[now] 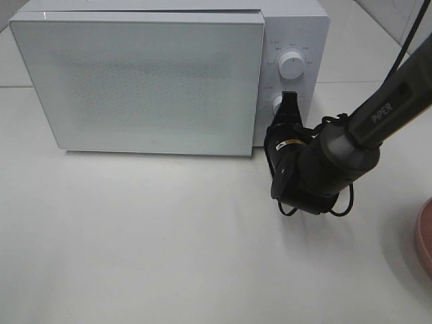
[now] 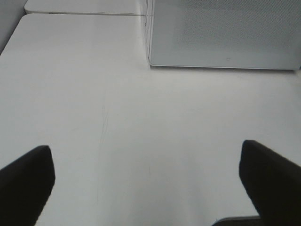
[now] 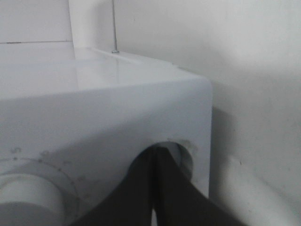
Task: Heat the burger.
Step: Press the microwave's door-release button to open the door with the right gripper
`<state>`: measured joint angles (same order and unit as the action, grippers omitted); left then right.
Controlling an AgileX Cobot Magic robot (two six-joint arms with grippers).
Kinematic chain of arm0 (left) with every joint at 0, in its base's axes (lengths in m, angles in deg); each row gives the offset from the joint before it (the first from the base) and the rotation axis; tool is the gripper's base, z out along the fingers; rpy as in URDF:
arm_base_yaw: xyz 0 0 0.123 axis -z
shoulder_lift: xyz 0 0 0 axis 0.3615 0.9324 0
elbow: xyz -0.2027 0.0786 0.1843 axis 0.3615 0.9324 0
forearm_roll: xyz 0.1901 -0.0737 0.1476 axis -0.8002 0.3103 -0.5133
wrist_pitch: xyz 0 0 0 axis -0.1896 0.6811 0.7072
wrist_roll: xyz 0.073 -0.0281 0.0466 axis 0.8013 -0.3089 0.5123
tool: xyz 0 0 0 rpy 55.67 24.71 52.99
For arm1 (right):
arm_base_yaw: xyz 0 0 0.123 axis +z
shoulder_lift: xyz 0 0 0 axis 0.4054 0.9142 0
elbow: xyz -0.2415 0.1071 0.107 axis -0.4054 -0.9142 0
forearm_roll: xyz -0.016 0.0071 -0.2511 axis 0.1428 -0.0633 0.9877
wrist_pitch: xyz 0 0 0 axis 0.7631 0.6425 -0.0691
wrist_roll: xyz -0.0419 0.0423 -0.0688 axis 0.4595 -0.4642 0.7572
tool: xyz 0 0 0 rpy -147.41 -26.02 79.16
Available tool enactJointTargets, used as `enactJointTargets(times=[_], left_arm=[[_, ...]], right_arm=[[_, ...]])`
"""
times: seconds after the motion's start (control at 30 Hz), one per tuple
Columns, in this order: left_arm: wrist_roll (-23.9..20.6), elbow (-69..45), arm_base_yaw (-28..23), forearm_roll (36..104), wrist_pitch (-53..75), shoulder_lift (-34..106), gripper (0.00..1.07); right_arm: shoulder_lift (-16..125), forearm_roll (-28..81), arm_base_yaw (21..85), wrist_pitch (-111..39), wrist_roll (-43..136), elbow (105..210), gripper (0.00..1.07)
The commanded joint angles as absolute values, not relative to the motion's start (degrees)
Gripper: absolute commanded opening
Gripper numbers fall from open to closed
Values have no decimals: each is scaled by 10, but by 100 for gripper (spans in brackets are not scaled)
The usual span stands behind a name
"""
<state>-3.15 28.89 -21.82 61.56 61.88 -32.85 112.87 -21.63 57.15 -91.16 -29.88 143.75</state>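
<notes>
Nearest the camera, the tabletop is bare white, with the rim of a pink plate at its right edge and nothing visible on it. The left tool hangs released over the tabletop, jaws wide apart, holding nothing.

Further in, the right tool is clenched, its tips together and set against the door-release button of the microwave, below the upper dial.

Beyond, the door is shut. The burger is in no view.

Judgement: the step in hand is opening the door. Keep the wrist in line with the button's axis, press inward gently without rotating so the microwave does not slide, and watch for tips slipping off.
</notes>
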Motion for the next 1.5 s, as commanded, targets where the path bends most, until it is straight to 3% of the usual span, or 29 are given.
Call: enactJointTargets(times=[0.03, 0.73, 1.5], left_arm=[[-35, 289, -217, 617, 611, -338, 100], [-35, 289, -217, 617, 611, -338, 100], [-35, 289, -217, 617, 611, -338, 100]], right_arm=[[1144, -176, 554, -988, -290, 1496, 0], [1130, -165, 554, -954, -270, 1499, 0], [1064, -98, 563, -824, -298, 1386, 0]])
